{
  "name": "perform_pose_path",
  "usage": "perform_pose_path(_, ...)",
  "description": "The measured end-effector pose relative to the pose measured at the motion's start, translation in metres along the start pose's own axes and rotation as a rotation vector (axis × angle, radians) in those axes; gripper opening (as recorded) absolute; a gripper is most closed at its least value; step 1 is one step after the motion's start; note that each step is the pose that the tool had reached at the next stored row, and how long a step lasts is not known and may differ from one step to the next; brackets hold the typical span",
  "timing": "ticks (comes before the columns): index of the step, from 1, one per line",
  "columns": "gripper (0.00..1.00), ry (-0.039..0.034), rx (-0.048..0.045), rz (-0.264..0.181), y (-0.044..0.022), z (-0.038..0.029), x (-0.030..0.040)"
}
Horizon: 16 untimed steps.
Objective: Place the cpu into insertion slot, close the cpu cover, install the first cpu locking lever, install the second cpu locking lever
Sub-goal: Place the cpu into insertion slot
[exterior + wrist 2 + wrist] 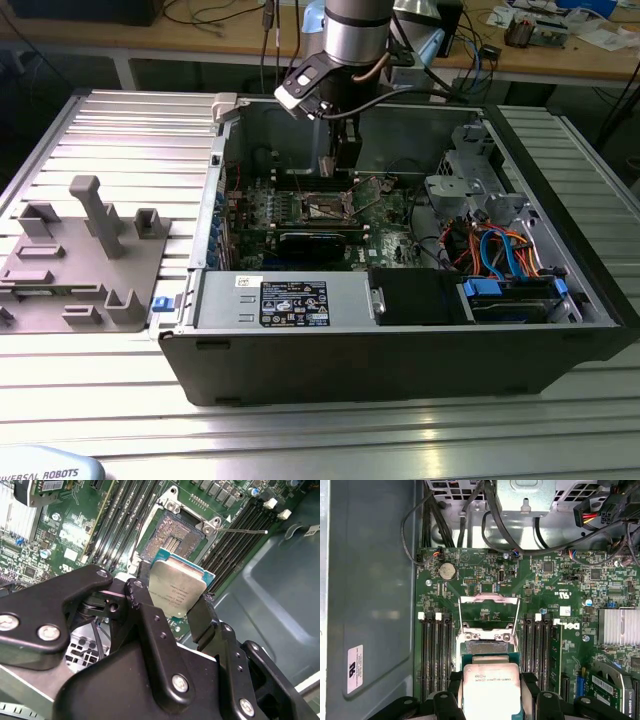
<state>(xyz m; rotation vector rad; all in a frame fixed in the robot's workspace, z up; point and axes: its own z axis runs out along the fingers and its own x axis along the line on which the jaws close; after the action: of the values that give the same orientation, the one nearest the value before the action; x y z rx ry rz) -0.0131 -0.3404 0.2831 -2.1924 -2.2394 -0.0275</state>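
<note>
The cpu [179, 587], a small square chip with a silvery-grey top on a green-blue base, is clamped between my gripper's [172, 594] black fingers [145, 595]. In the first wrist view the cpu [491, 690] hangs just short of the open insertion slot [487, 636], not touching it. The slot [175, 537] shows its bare contact field. The cpu cover [489, 600], a thin silver frame, stands swung open beyond the slot, with thin lever rods [461, 615] along its sides. In the exterior view my gripper [345, 165] reaches down into the case above the motherboard socket [330, 207].
Black memory slots [435, 655] flank the socket on both sides. A finned heatsink [617, 627] sits nearby, and black cables [495, 525] hang beyond the board. The open computer case [400, 340] lies on a ribbed metal table, with a grey fixture [90, 250] at the exterior view's left.
</note>
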Motion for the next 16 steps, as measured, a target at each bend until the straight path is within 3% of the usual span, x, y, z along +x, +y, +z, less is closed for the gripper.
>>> perform_pose_path(16, 0.55, -0.0001, 0.0, 0.0, -0.0004, 0.0089, -0.0002)
